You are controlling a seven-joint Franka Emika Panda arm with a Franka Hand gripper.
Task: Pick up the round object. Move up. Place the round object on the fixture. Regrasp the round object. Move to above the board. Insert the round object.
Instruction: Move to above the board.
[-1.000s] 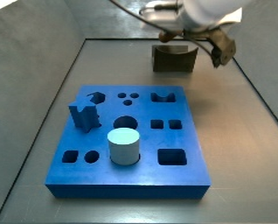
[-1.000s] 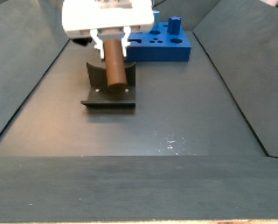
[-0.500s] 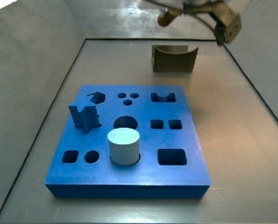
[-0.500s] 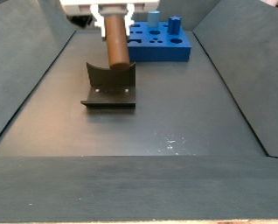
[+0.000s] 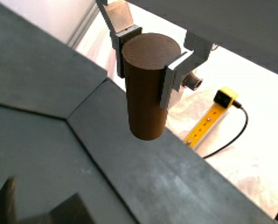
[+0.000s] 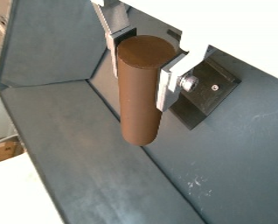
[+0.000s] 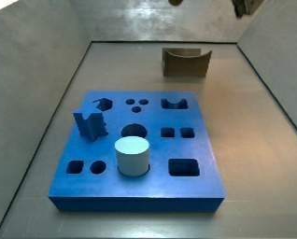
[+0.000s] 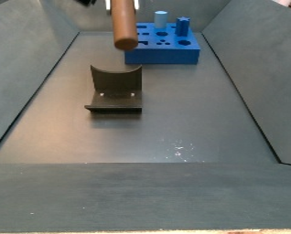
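Gripping tight, the end effector (image 5: 153, 63) holds the round object (image 5: 146, 86), a small brown-orange cylinder peg, and I can see this in both wrist views. Its flat silver fingers (image 5: 121, 19) press on two sides of the peg near the top, and the peg's long body hangs down below them. In a wrist view the same peg (image 6: 142, 91) hangs high over the grey floor (image 6: 94, 166), touching nothing else. In a side view I see only the low end of the peg (image 8: 123, 23) coming down from the top edge, and the end effector itself is out of that picture. The fixture (image 8: 115, 89), a small dark olive-brown block with a curved notch in its top, sits on the floor below the peg with nothing in its notch. The same fixture (image 7: 186, 62) stands well apart from the board (image 7: 141, 140), a big thick blue slab with many holes of different shapes. A pale white-green cylinder (image 7: 133, 155) stands up in the board, and a dark blue upright piece (image 7: 89, 124) stands near it. The peg is high in the air, away from the board.
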